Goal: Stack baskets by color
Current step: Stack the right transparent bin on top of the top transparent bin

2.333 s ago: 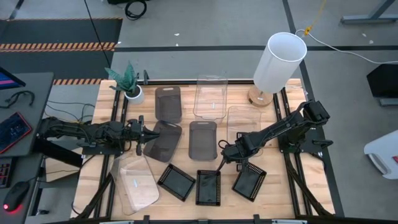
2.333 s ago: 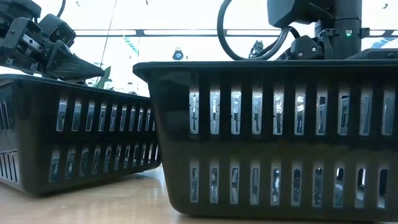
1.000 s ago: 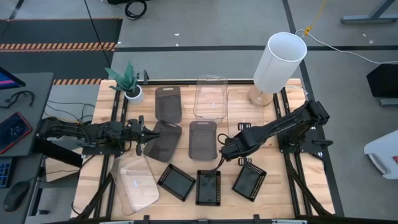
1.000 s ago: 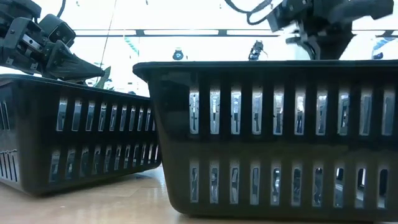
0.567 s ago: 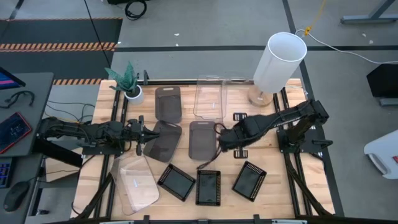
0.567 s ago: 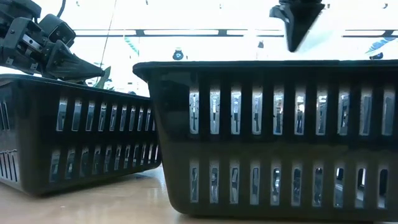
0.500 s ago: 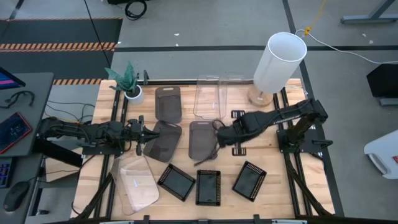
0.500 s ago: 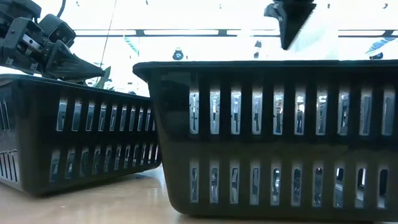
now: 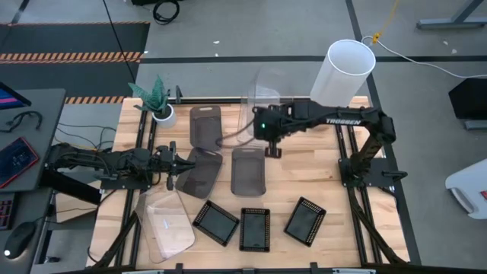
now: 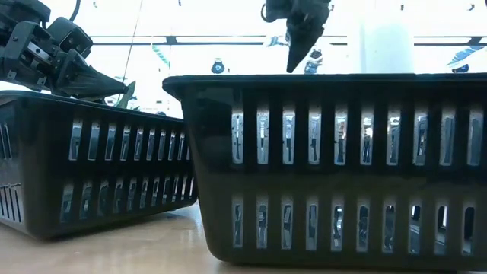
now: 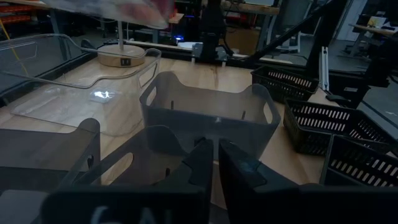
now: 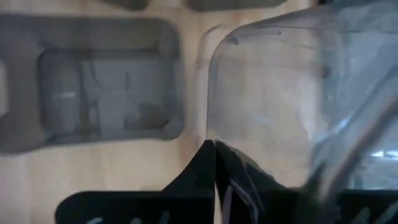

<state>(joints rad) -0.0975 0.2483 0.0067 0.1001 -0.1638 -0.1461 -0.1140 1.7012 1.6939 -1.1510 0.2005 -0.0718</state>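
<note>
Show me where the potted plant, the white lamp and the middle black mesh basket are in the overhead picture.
potted plant (image 9: 156, 97): high view, on its green leaves.
white lamp (image 9: 342, 74): high view, on the side of its white cylinder shade.
middle black mesh basket (image 9: 254, 229): high view, on its floor.

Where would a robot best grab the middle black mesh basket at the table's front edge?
Probably the rim of a side wall, coming straight down, one finger inside and one outside. The middle black mesh basket stands open side up with thin upright walls, and the neighbouring black baskets stand apart from it.
</note>
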